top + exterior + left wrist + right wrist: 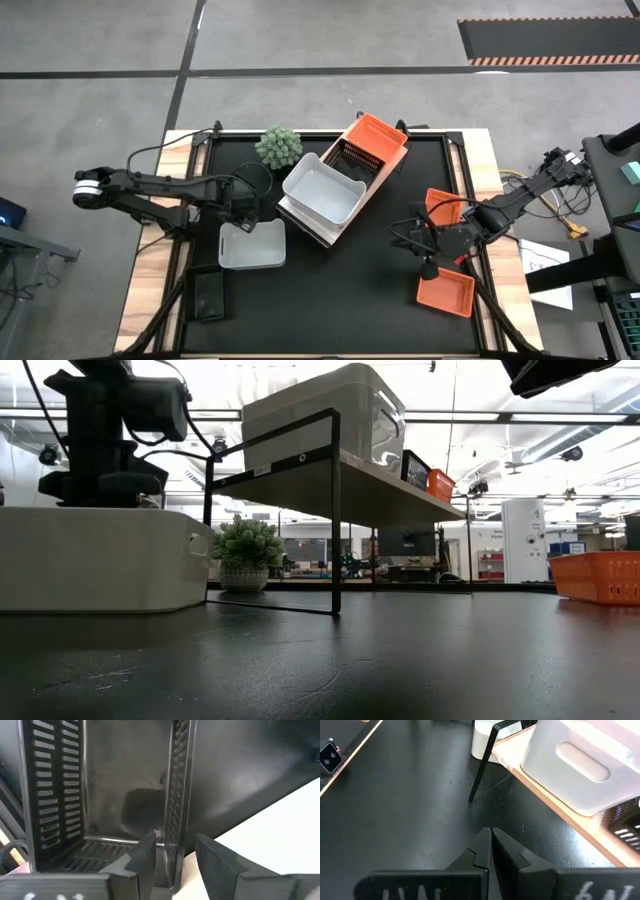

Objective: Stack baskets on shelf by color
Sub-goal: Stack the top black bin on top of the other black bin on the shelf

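Shelf (335, 222): centre of the high view, set diagonally on the desk (340, 290); carries a white basket (323, 187), a black basket (358, 157) and an orange basket (376, 132) in a row toward upper right.
Loose white basket (252, 246): left of centre, just beside the shelf's lower-left end.
Loose black basket (209, 294): lower left, close to the desk's left edge.
Loose orange baskets: one (445, 291) at lower right, another (441, 205) just above it, both near the right edge.
Plant (279, 146): upper centre, just left of the shelf.
Left pincer (172, 862): over the loose white basket's upper edge; jaws parted on either side of a black slatted wall seen in the wrist view, contact hard to judge.
Right pincer (490, 847): between the two loose orange baskets, above bare desk, fingers pressed together, holding nothing.
Open room: wide bare strip along the desk's lower centre.
Writing: blurred marks on the right wrist housing, unreadable.
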### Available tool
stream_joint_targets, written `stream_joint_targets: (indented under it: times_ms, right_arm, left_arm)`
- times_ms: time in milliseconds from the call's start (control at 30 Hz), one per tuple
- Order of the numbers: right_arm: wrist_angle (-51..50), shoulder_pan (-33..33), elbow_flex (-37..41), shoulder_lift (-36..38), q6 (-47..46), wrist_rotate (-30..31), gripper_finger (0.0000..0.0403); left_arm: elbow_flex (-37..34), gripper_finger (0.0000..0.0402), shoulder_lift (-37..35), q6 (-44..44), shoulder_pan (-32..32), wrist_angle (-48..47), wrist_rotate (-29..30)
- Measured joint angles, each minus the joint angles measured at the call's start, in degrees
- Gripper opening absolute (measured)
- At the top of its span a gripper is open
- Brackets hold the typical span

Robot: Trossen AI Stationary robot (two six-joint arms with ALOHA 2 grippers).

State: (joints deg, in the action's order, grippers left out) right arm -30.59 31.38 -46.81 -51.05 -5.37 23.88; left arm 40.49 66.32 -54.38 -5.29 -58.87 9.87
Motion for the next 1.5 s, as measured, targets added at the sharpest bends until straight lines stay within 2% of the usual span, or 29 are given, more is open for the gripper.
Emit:
stream_joint_targets:
  times_ms: [233, 600, 1000, 1200, 1500]
  right_arm:
    - [0.00, 0.00, 0.02, 0.00, -0.01, 0.02, 0.0009]
    - [0.00, 0.00, 0.09, 0.00, -0.04, 0.03, 0.0009]
    - [0.01, 0.00, 0.11, 0.00, -0.06, 0.07, 0.0009]
    - [0.01, 0.00, 0.11, 0.00, -0.04, 0.08, 0.0009]
    - [0.00, 0.00, 0.11, 0.00, -0.04, 0.11, 0.0009]
  left_arm:
    - [0.00, 0.0129, 0.00, 1.04, -0.77, 0.46, 1.16]
    - [-0.03, 0.0236, 0.92, 2.29, -3.25, 1.11, 5.19]
    - [-1.18, 0.0241, 4.69, 2.82, -3.77, 3.10, 5.66]
    - [-2.39, 0.0209, 4.90, 3.72, -3.77, 3.29, 5.73]
    - [-2.64, 0.0093, 4.90, 4.28, -3.77, 3.11, 8.02]
